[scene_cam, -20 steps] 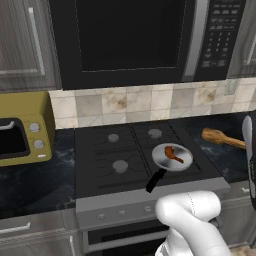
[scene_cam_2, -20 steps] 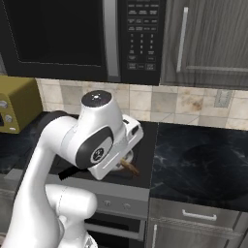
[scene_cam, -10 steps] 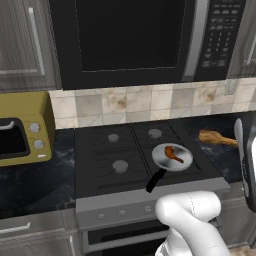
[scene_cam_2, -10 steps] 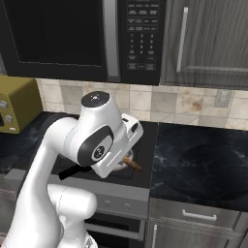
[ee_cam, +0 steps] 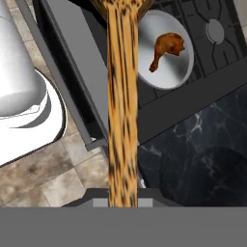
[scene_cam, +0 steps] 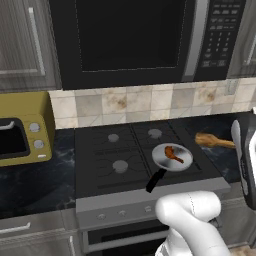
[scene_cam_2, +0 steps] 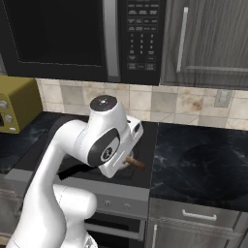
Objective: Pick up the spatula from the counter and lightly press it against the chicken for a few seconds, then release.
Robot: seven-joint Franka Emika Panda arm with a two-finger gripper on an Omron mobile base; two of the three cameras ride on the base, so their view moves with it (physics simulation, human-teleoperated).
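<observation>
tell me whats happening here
The white robot arm's hand is shut on the handle of a long wooden spatula, with the blade end pointing toward the black stove. A browned chicken drumstick lies in a round grey frying pan on that stove. The spatula and chicken are apart, so the pressing has not yet begun.

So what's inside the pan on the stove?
One chicken drumstick lies in the pan. In the hand view the spatula covers part of its rim, so that bit is hidden.
</observation>
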